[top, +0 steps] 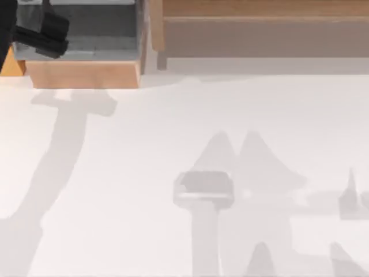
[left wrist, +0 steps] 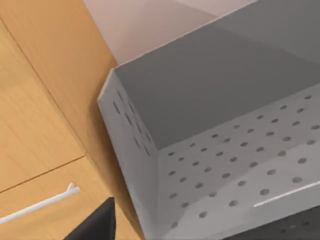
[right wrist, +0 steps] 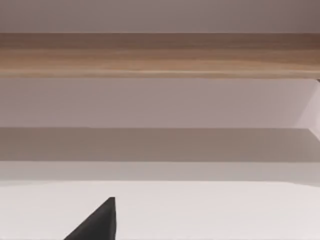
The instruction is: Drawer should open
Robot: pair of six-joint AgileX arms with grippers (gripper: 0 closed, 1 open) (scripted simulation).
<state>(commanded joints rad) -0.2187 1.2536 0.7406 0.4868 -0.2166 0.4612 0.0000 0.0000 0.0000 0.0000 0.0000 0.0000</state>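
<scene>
The drawer (top: 83, 74) stands pulled out at the table's back left, its light-brown front panel facing the table and its grey tray (top: 104, 32) exposed. My left gripper (top: 43, 34) hovers over the tray's left part, dark against the grey. The left wrist view looks down into the drawer's grey perforated walls (left wrist: 225, 165), with a dark tip of the left gripper (left wrist: 95, 225) at the picture's edge. A dark tip of my right gripper (right wrist: 97, 222) shows in the right wrist view, above the white table and apart from the drawer.
A long wooden ledge (top: 259, 34) with a beige-grey face runs along the back right and also faces the right wrist camera (right wrist: 160, 55). Wooden cabinet panels (left wrist: 45, 100) with a thin white bar handle (left wrist: 40, 204) flank the drawer. The white table (top: 144, 173) carries arm shadows.
</scene>
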